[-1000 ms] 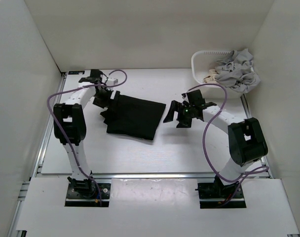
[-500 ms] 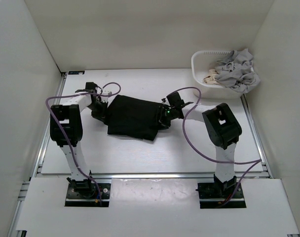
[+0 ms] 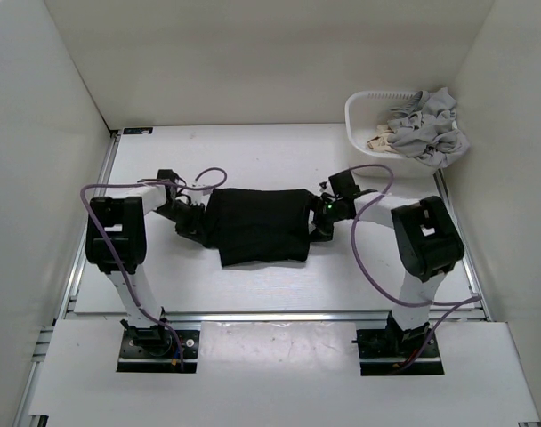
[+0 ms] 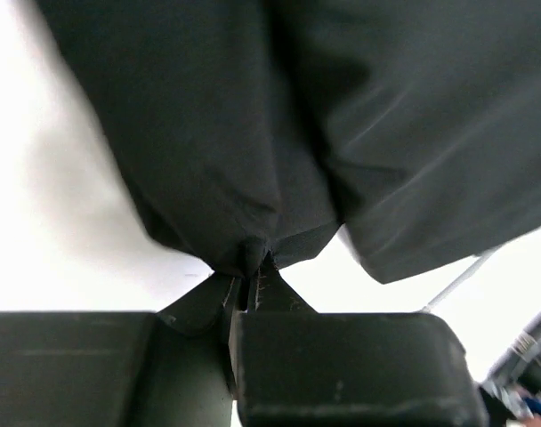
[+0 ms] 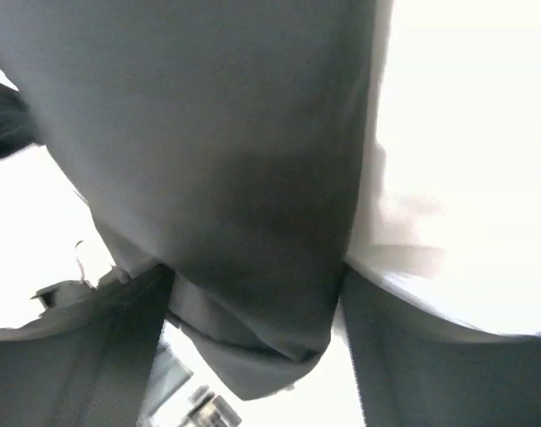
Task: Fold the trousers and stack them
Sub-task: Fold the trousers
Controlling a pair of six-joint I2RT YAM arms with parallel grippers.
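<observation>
The black trousers (image 3: 257,227) lie folded as a wide dark rectangle in the middle of the table. My left gripper (image 3: 192,222) is low at their left edge and shut on a pinch of the fabric; in the left wrist view the closed tips (image 4: 253,276) bite a bunched corner of the trousers (image 4: 297,116). My right gripper (image 3: 317,218) sits at the right edge. In the right wrist view its fingers (image 5: 101,356) stand wide apart, with a fold of the trousers (image 5: 217,160) hanging between them.
A white basket (image 3: 355,120) stands at the back right corner, holding light grey garments (image 3: 426,124) and a beige cloth (image 3: 377,138). White walls enclose the table on three sides. Purple cables loop off both arms.
Both arms have dropped onto the trousers. The left gripper shut on the left edge. The right gripper reached the right edge, then its fingers spread. The cloth shifted right and squared up.
</observation>
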